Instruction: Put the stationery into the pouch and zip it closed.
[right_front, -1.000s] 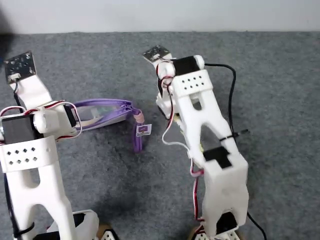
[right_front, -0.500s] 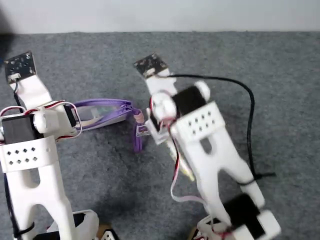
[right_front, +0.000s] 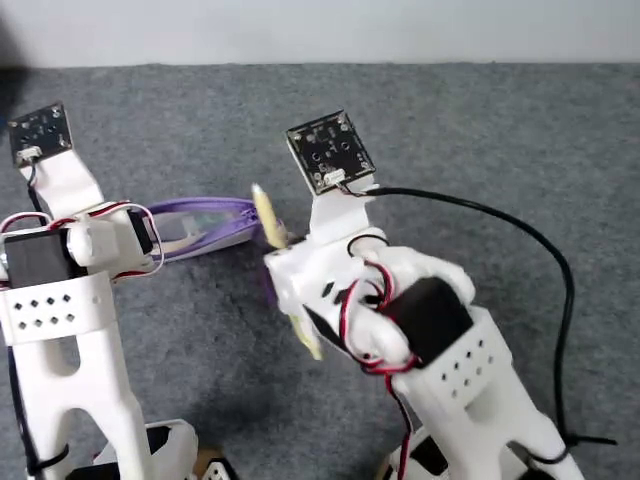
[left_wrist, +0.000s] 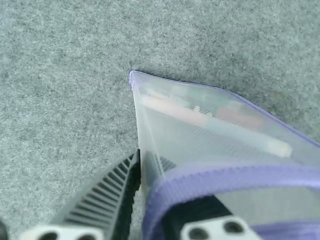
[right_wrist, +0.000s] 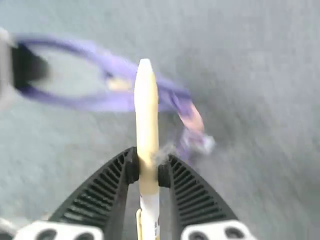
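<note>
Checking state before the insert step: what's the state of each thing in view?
pouch: unzipped, mouth open, some stationery inside.
pen: gripped, tip pointing past the pouch mouth, not yet in.
left gripper: shut on the pouch's rim.
right gripper: shut on the pen.

Both the left arm (right_front: 60, 330) and the right arm (right_front: 470, 385) are white plastic shells with rows of small square holes, black servo blocks (right_front: 432, 312) at the joints and red and white wires (right_front: 362, 318) looping between them. Each wrist carries a small square dark circuit board (right_front: 330, 150) on a white bracket, the right one fed by a thick black cable (right_front: 571, 350). The right gripper (right_wrist: 147, 161) has black ribbed fingers (right_wrist: 107, 192) on a white base with dark screw holes (right_wrist: 210, 233).
</note>
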